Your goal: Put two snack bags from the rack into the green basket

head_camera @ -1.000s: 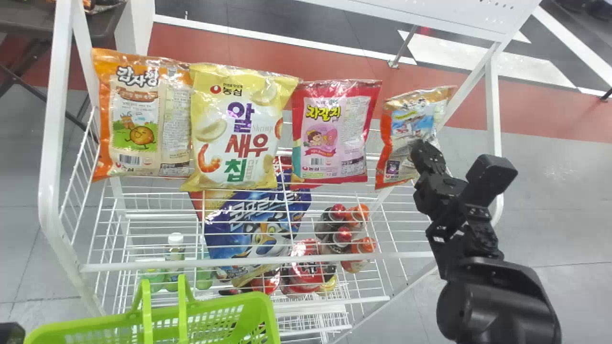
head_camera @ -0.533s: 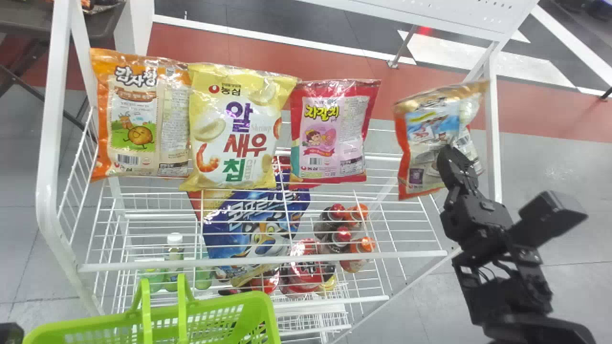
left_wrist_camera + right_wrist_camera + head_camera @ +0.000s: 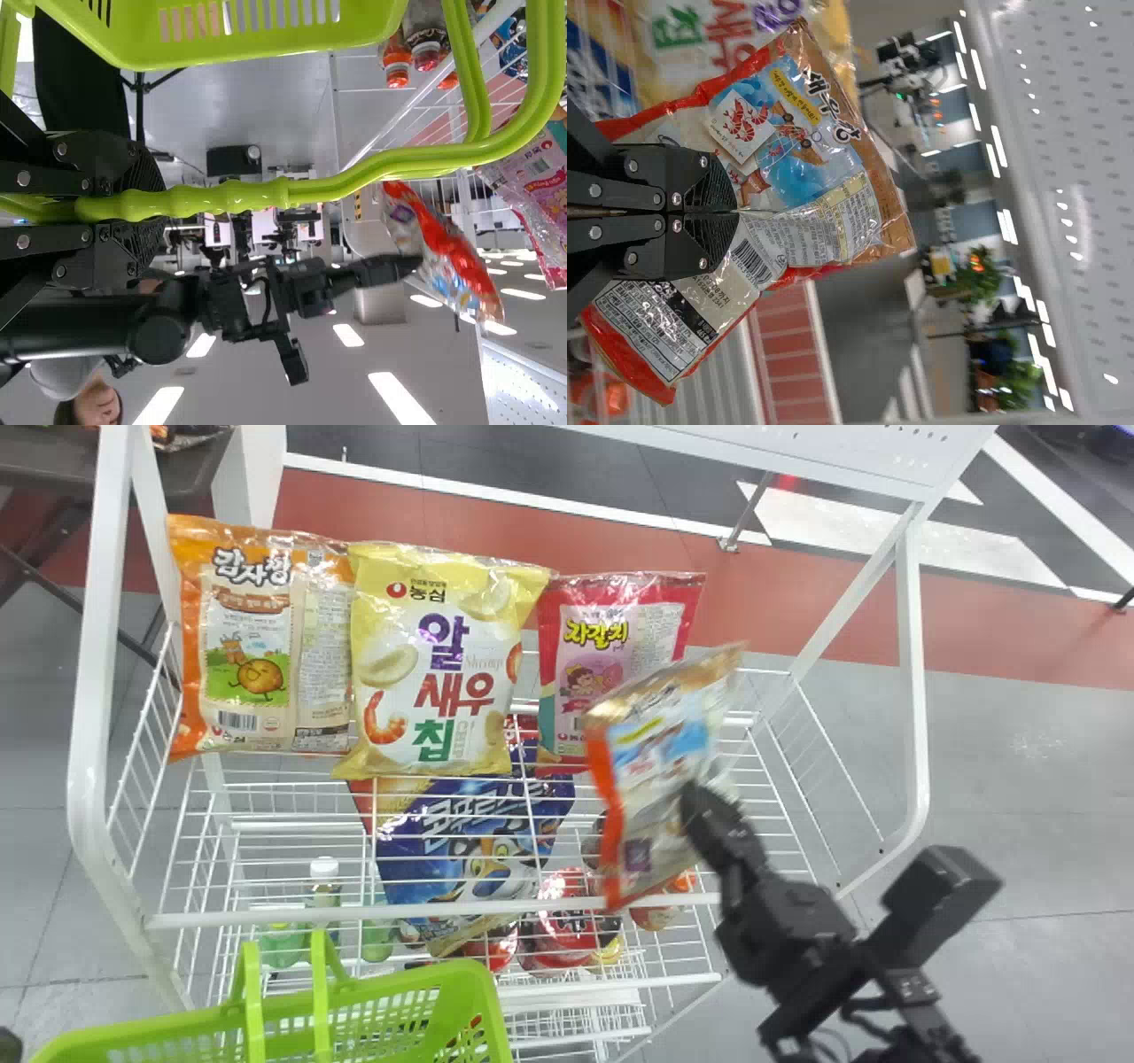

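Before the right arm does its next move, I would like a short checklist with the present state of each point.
1. Snack bag pinched in the right gripper: ok, fingers closed on it.
2. Basket handle held by the left gripper: ok.
3. Held bag above the green basket: not ok, it is to the right, partly in front of the pink bag.
4. Held bag free of the pink bag: cannot tell whether they touch.
5. Another bag available for the count of two: ok, the orange, yellow and pink ones are on the rack.
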### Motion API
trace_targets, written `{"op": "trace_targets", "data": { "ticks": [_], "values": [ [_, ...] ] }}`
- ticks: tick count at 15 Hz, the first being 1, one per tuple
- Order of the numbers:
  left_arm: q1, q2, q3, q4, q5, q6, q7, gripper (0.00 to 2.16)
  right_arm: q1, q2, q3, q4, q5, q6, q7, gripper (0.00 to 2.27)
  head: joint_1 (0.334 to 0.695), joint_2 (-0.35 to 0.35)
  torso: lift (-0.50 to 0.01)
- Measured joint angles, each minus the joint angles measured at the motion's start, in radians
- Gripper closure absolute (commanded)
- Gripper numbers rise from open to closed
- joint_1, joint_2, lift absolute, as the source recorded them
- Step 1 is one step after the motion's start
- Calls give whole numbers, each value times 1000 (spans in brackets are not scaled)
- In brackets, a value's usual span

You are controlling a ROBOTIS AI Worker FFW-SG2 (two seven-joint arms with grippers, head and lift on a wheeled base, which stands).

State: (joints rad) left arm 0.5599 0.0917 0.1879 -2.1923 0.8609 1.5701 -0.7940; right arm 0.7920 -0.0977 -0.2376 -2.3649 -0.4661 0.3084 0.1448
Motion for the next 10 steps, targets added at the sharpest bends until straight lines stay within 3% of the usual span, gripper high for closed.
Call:
{"op": "trace_targets", "data": {
  "ticks": [3, 10],
  "values": [
    [-1, -1, 7, 0, 1, 0, -1, 1369, 39, -4, 62, -18, 2, 94, 32, 2246, 695, -350, -5],
    [-18, -1, 9, 17, 0, 0, -3, 1369, 82, -18, 97, -144, -75, 626, 112, 2246, 695, -331, -5]
  ]
}}
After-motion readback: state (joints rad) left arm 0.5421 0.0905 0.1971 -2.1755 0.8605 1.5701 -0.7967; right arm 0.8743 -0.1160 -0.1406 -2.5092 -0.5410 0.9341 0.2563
